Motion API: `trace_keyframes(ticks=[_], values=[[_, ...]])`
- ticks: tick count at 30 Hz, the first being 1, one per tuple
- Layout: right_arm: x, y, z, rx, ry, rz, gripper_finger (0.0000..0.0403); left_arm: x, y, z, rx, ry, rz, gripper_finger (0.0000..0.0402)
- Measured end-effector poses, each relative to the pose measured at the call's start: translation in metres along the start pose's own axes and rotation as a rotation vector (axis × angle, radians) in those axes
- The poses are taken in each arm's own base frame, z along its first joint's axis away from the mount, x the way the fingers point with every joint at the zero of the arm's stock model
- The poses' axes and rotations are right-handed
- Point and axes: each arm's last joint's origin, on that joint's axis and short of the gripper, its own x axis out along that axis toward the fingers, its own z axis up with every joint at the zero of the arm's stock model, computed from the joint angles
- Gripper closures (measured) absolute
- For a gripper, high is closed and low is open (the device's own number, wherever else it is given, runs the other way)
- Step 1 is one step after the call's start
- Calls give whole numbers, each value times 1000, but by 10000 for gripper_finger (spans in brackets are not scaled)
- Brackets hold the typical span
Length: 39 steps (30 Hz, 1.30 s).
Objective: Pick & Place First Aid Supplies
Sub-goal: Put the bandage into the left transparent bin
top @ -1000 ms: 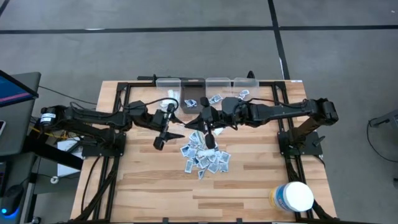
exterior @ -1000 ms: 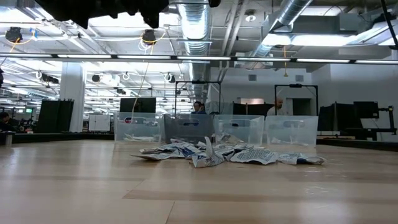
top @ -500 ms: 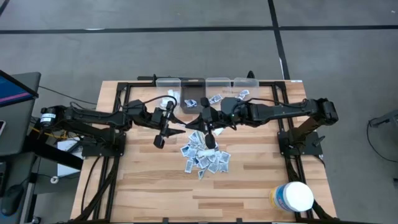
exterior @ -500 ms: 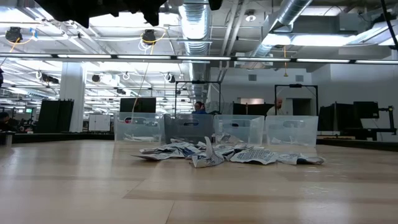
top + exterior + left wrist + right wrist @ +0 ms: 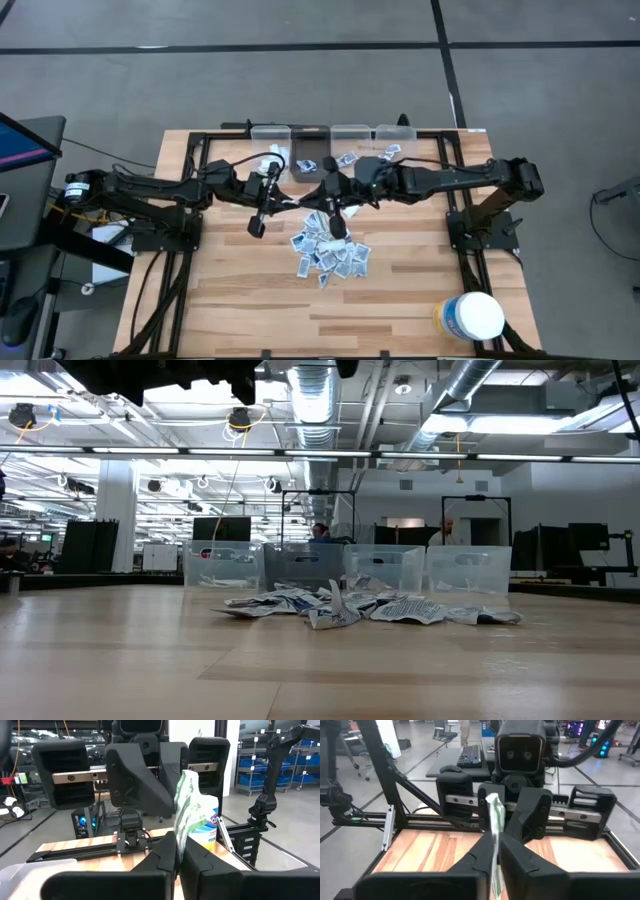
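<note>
A heap of first aid supplies [image 5: 330, 252], small white packets with blue print, lies on the middle of the wooden table [image 5: 230, 300] and shows in the low view as a flat pile [image 5: 340, 607]. Above its far edge my two grippers meet tip to tip. One white-and-green packet [image 5: 186, 802] stands between them, lifted clear of the table. My left gripper [image 5: 179, 837] is shut on it. My right gripper [image 5: 495, 840], facing the left one, is starting to open around the packet [image 5: 493, 820], which shows edge-on there. My left gripper pinches the packet's end nearest that gripper [image 5: 180, 832] between its two fingers, coming in about level from the table's left. The packet stands on edge past the fingertips, clear of the table. My right gripper has the same packet's opposite end [image 5: 494, 851] between its two fingers, level from the table's right.
Several clear plastic bins [image 5: 330, 135] stand in a row along the table's far edge, some with packets in them [image 5: 340, 568]. A large white round tub [image 5: 470, 316] stands at the near right corner. Black arm frames flank the table's left and right.
My left gripper has shut on the packet that my right gripper held out. Both arms have kept their places above the heap.
</note>
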Motion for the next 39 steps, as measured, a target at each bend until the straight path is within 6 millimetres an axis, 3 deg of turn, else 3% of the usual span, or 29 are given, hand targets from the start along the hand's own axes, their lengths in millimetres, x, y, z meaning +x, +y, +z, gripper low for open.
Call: trace_keyframes(ticks=[10, 15, 20, 27, 34, 39], values=[[-3, -4, -23, -30, 238, -117, 259, -2, 6, -2, 2, 17, 30, 389], [-9, -13, -41, -39, 438, -132, 226, -4, 14, -8, -10, 87, 163, 394], [-15, -28, -57, 12, 586, -174, 222, -11, 25, -24, -22, 265, 454, 384], [-14, -50, -64, 25, 625, -221, 238, -32, 47, -38, 37, 473, 934, 378], [2, -72, -77, 4, 615, -253, 249, -51, 79, -47, 3, 523, 1022, 377], [14, -82, -100, -23, 698, -245, 254, -64, 104, -64, -118, 551, 1036, 377]])
